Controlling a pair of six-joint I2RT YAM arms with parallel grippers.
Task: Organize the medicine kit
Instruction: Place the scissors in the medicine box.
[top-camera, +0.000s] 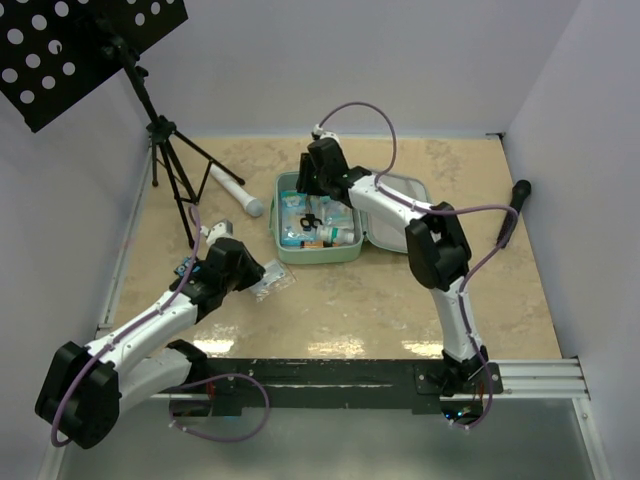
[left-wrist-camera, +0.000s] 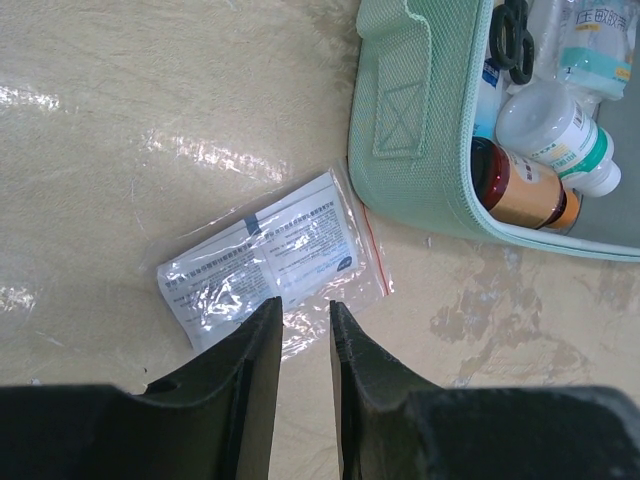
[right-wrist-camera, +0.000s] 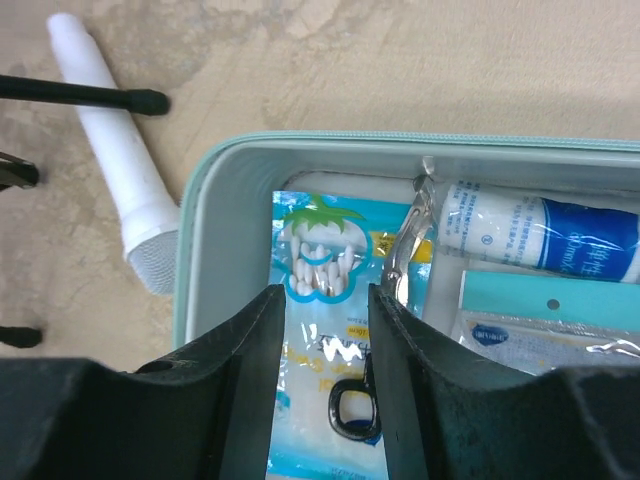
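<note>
The mint-green medicine kit (top-camera: 390, 245) lies open in the middle of the table with bottles, packets and scissors inside. My right gripper (top-camera: 316, 182) hovers over its far left corner, jaws open and empty. In the right wrist view that gripper (right-wrist-camera: 325, 290) is above a blue cotton-swab packet (right-wrist-camera: 320, 240) and scissors (right-wrist-camera: 405, 245) inside the kit (right-wrist-camera: 205, 200). My left gripper (top-camera: 248, 268) is left of the kit. Its jaws (left-wrist-camera: 305, 305) stand narrowly apart and empty, just above the near edge of a clear zip packet (left-wrist-camera: 270, 260) on the table beside the kit's wall (left-wrist-camera: 410, 130).
A white-and-grey cylinder (top-camera: 237, 190) lies left of the kit, also in the right wrist view (right-wrist-camera: 120, 180). A music stand's tripod (top-camera: 170, 165) stands at the back left. A small dark gadget (top-camera: 185, 268) lies by the left arm. A black handle (top-camera: 518, 195) is at the right.
</note>
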